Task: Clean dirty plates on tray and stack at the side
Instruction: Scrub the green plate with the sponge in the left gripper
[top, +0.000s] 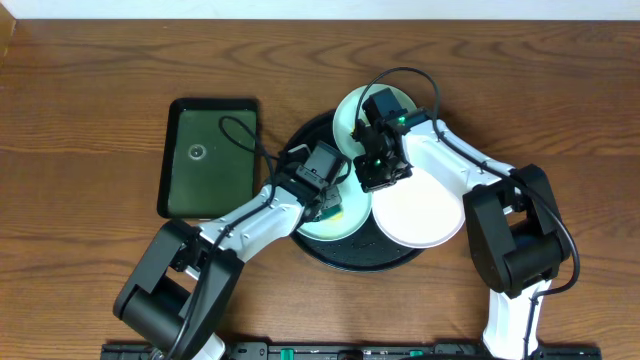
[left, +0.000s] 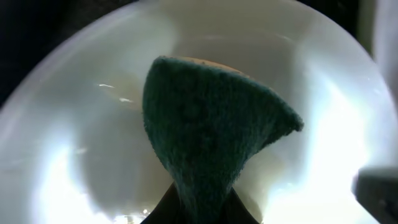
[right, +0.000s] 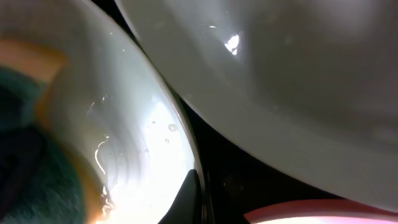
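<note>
Both grippers are working above the round black tray (top: 350, 262), which is carrying all three plates.

Left gripper (top: 332, 203) is clamping a green sponge (left: 211, 143), with the mint plate (left: 68, 162) directly beneath its fingers.

Right gripper (top: 378, 180) is sitting at that plate's rim. Cannot tell whether it is pinching.

Risk: the wet plate sliding under scrubbing and striking the white plate (top: 425, 215) just beside the right fingers.

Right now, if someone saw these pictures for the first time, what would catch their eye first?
The green sponge stands out first. It is pinched in the left gripper and pressed into a pale mint plate that fills the left wrist view. From overhead, the round black tray sits at the centre, and a bright white plate gleams on its right side.
</note>
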